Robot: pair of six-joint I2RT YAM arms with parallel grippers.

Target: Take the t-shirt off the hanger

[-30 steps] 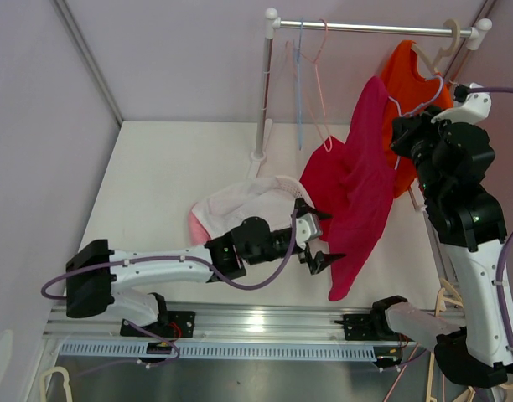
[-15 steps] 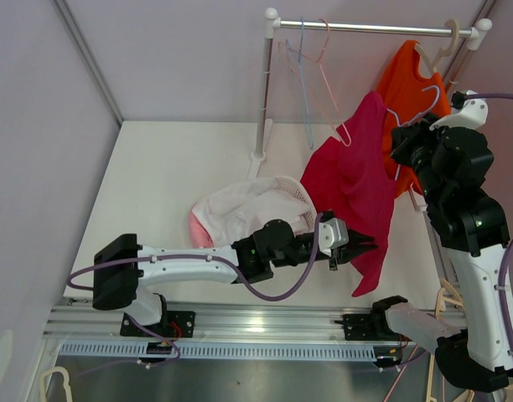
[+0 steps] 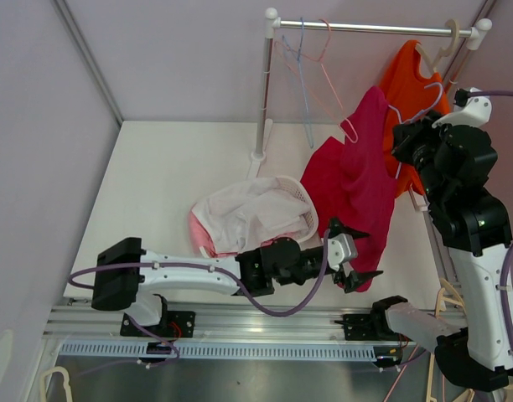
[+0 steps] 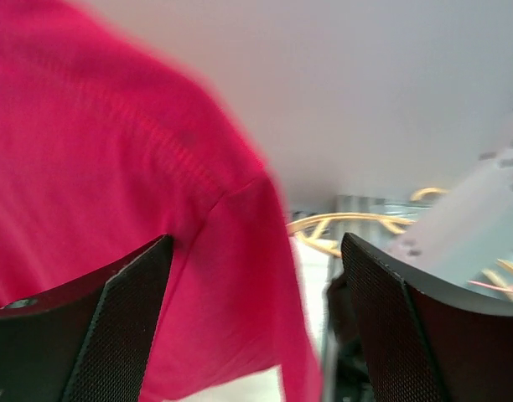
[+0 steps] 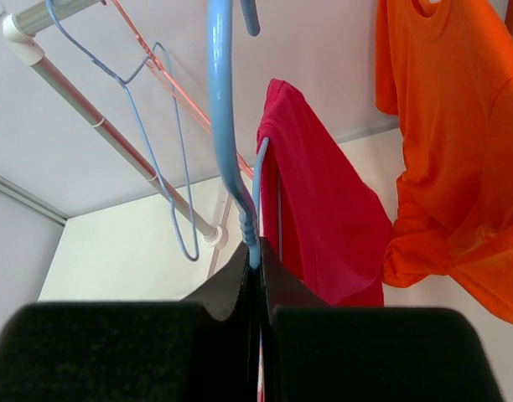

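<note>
The red t-shirt [image 3: 357, 180] hangs on a light blue hanger [image 5: 225, 142], well away from the rail [image 3: 374, 28], and its lower end comes down to the left gripper [image 3: 364, 255]. In the left wrist view the fingers [image 4: 80, 335] stand wide apart. The red cloth [image 4: 114, 151] fills the left part of the gap between them, with a hem seam running down near the middle. This picture is blurred, so I cannot tell if the cloth touches a finger. The right gripper [image 5: 258, 255] is closed tightly on the neck of the hanger, just below its hook, and the t-shirt drops from the hanger directly behind the fingers. The left arm lies low and long along the near edge of the table [image 3: 156, 184], reaching to the right, with its wrist turned so that one finger is further from the camera than the other. The right arm stands upright at the right side, with its gripper [image 3: 403, 138] raised beside the top of the t-shirt. An orange t-shirt [image 3: 403, 71] hangs on the rail just behind the red one. A white basket [image 3: 300, 197] with pale cloth inside is just beside the left edge of the red t-shirt. Two bare hangers [image 3: 307, 84], blue and pink, hang on the rail further left. The left and far parts of the table are bare, while the right arm stands close on the right of the t-shirt.
</note>
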